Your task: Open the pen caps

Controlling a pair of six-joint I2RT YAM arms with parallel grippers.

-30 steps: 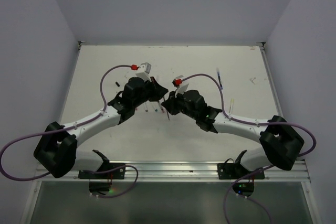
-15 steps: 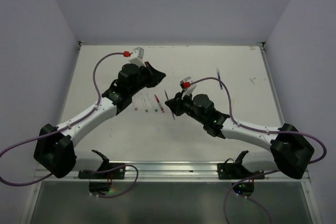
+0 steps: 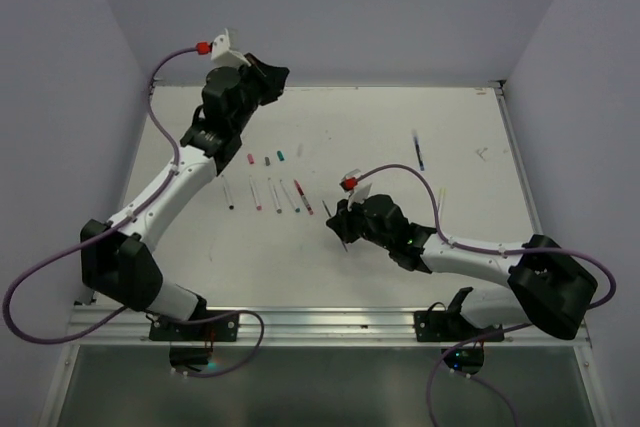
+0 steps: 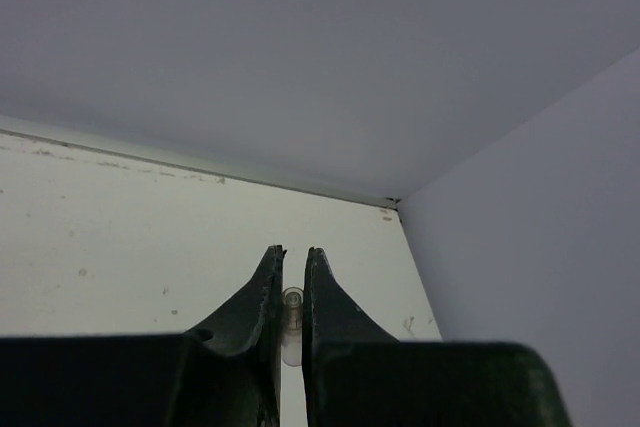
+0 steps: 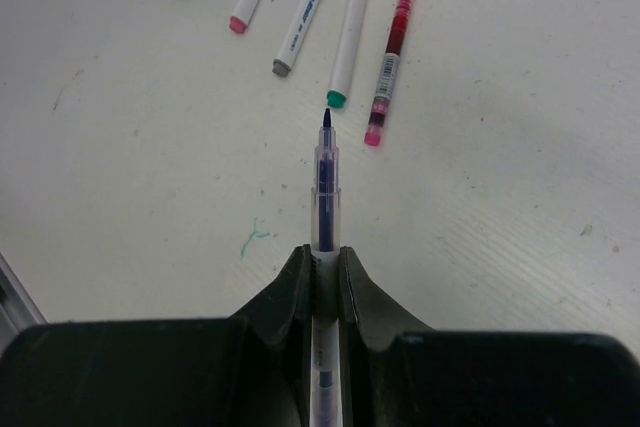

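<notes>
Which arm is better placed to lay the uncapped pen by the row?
Probably right: the right gripper holds the blue pen low near the row; the left gripper, raised far back, pinches a clear cap.

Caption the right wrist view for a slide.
Right claw grips an uncapped blue pen pointing toward five pens lying ahead.

five pens [image 5: 350,27]: lying side by side | blue-tipped pen [image 5: 325,197]: uncapped, gripped at barrel | clear cap [image 4: 292,319]: pinched, raised | loose caps [image 3: 250,159]: just beyond row

Soft even light, faint shadows.
</notes>
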